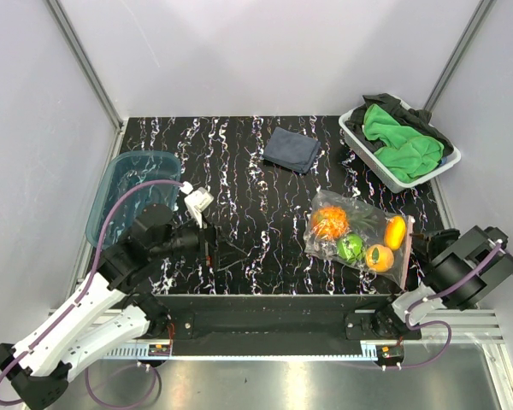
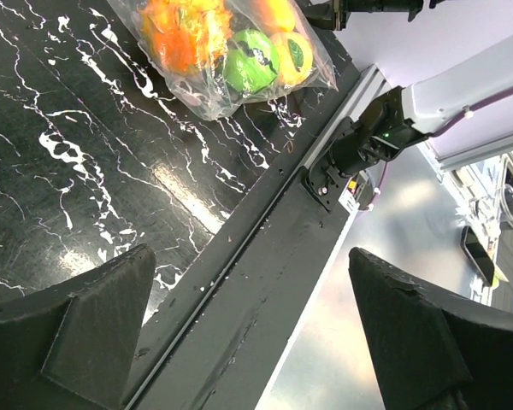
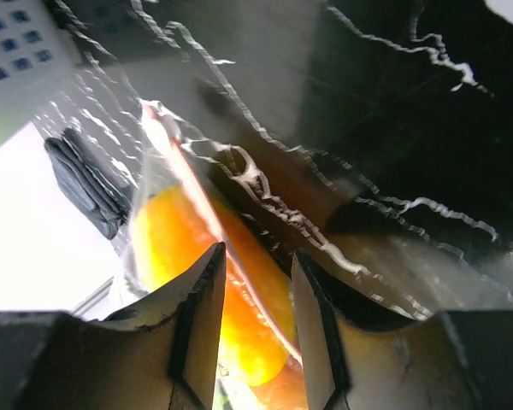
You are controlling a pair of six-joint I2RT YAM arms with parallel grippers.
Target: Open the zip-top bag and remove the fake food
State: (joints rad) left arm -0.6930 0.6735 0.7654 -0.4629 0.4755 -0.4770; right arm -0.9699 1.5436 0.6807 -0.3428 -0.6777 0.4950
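Table point(image 1: 239, 171): black marble-patterned top, walled on three sides.
Zip-top bag point(image 1: 365, 220): lies flat on the right half of the table, near the front edge, with its mouth towards the right arm.
Zip strip point(image 3: 179, 171): pinkish; in my right wrist view it runs down into the gap between the two fingers.
Fake food point(image 1: 329, 222): all inside the bag; I count a spiky orange piece, a green ball and two orange-yellow pieces.
Right gripper point(image 3: 258, 256): at the bag's mouth, jaws part-way apart with a narrow gap and nothing clamped. The view is blurred, so I cannot tell whether either pad touches the plastic.
Left gripper point(image 2: 250, 256): jaws spread wide and empty, hanging over the table's left half, well apart from the bag.
Blue tub point(image 1: 132, 192): translucent, at the left edge beside my left arm.
Grey cloth point(image 1: 292, 149): folded, behind the bag and apart from it.
White basket point(image 1: 406, 181): far right corner, holding green cloths point(image 1: 402, 141) and a dark one.
Black mounting plate point(image 1: 265, 320): spans the front between the arm bases.
In the way: nothing lies between the left gripper and the bag.
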